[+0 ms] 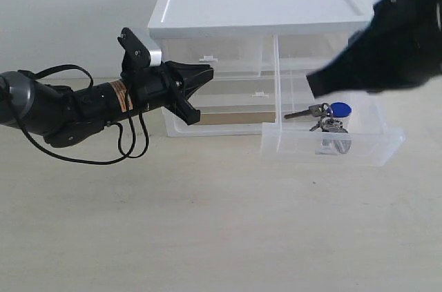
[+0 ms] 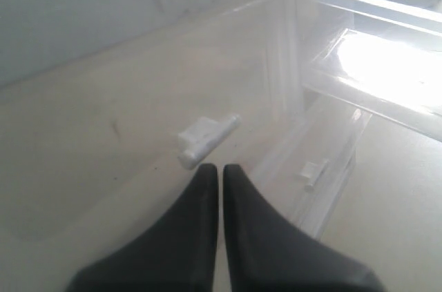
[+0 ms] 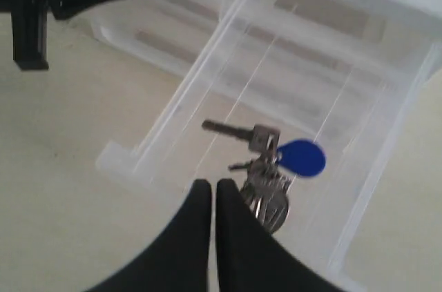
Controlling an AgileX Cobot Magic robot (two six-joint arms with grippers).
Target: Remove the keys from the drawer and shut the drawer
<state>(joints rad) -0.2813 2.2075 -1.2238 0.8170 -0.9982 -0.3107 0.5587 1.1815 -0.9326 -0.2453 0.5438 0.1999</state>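
Nearest you, the drawer stands pulled far out over the table, and its clear front wall is the first edge you meet. The keys lie flat on the drawer's floor behind that wall, about midway between the two side walls. The blue fob sits on the side toward the drawer's right wall and one long key points toward its left wall.

Your right gripper hangs over the drawer with its fingers pressed together, holding nothing. Its tips are well above the bunch and apart from it. The drawer is open from above, and low clear walls ring the keys on all sides.

Behind the drawer is the white-topped cabinet. Left of the drawer, your left gripper is also pressed together and empty, its tips close to the white tab of the left small drawer. You cannot tell whether they touch it.
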